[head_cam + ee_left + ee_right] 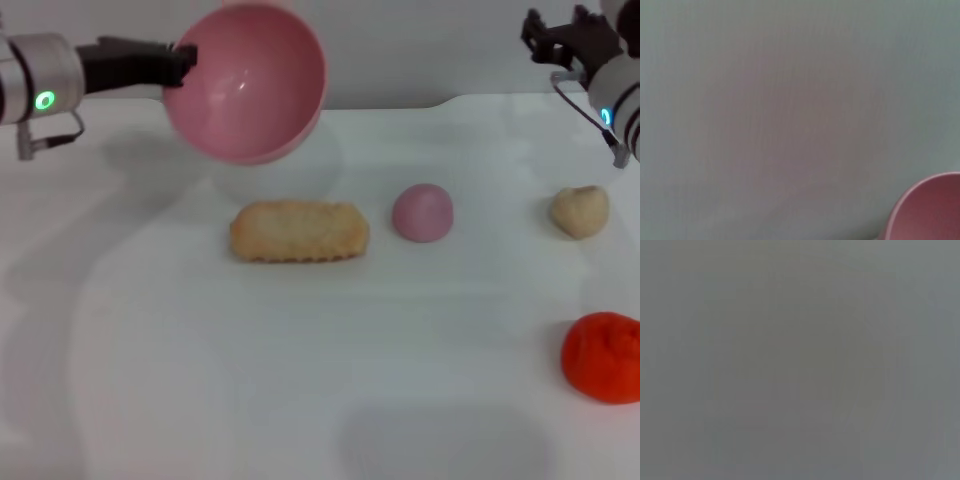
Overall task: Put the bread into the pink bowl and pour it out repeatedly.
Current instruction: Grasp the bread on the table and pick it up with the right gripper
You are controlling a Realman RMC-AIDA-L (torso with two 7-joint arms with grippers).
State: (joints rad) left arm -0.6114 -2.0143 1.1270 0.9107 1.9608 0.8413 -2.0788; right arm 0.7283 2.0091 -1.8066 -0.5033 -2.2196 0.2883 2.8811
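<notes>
The pink bowl (250,80) hangs in the air above the table's back left, tipped on its side with its empty inside facing me. My left gripper (182,62) is shut on its rim from the left. A slice of the same bowl (930,210) shows in the left wrist view. Below it the bread (299,231) lies flat on the white table (200,350), pale tan side up. My right gripper (556,32) is raised at the back right, away from everything. The right wrist view shows only blank grey.
A small pink dome-shaped ball (422,212) sits just right of the bread. A small tan rounded lump (580,211) lies further right, and a red-orange lump (603,357) rests near the table's right edge.
</notes>
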